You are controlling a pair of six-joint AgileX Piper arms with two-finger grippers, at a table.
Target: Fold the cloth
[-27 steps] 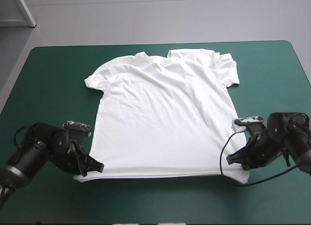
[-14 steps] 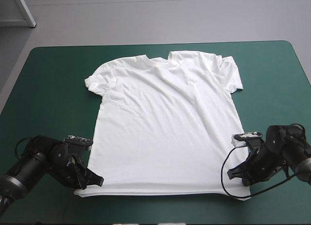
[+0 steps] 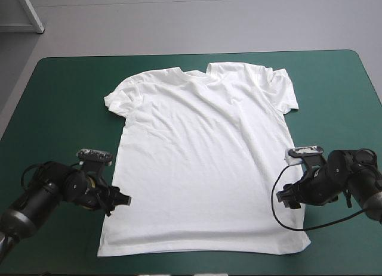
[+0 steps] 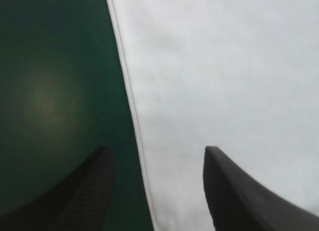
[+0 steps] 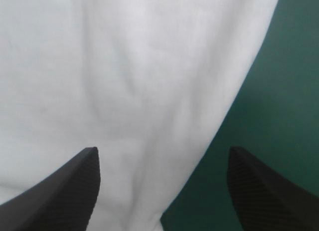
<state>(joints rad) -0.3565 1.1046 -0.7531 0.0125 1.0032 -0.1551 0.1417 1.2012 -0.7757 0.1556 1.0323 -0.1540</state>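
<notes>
High view: left gripper [image 3: 121, 199], jaws apart, straddles one side edge of the T-shirt [image 3: 203, 157] — spread flat mid-table on the teal-green cover [image 3: 59, 109] — and right gripper [image 3: 286, 198], jaws apart too, straddles the opposite edge.

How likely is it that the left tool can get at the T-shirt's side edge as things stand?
Probably yes: the left tool is open and sits astride that edge of the T-shirt, with only teal-green cover beside it.
</notes>
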